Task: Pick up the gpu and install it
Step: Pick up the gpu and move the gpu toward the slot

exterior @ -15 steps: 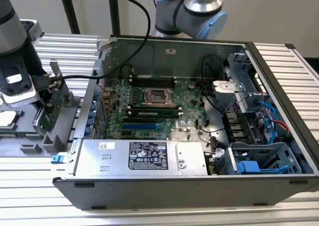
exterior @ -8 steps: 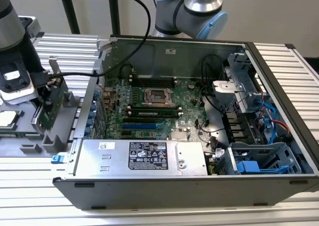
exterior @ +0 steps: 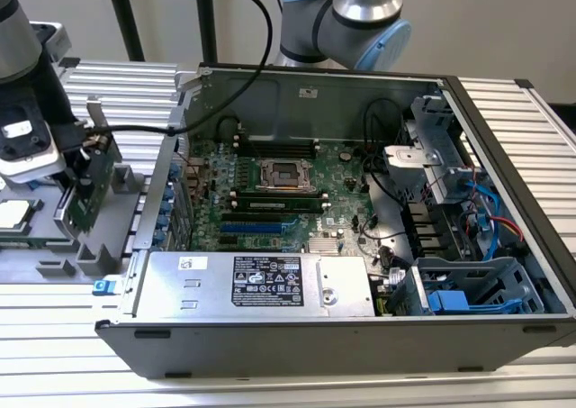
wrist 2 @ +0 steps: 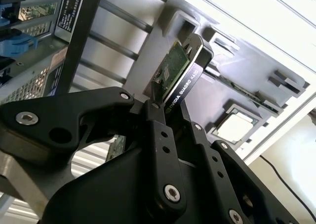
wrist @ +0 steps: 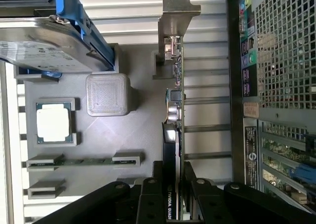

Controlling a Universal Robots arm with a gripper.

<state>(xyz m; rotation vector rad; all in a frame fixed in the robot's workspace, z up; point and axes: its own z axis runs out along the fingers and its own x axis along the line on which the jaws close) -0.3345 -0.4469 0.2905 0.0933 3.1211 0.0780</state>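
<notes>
My gripper [wrist: 173, 187] clamps the gpu [wrist: 174, 110] between 2 jaws, on edge, long axis pointing away, silver bracket [wrist: 180, 6] farthest.

An open case [exterior: 297, 340] on the slatted desk [exterior: 504, 381] holds a motherboard [exterior: 270, 201] and power supply [exterior: 252, 286]. Beside it, a grey tray [wrist: 140, 120] carries a processor [wrist: 53, 122] and hard drive [wrist: 39, 48].

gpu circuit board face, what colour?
Green. The gpu shows it best in the second wrist view.
</notes>
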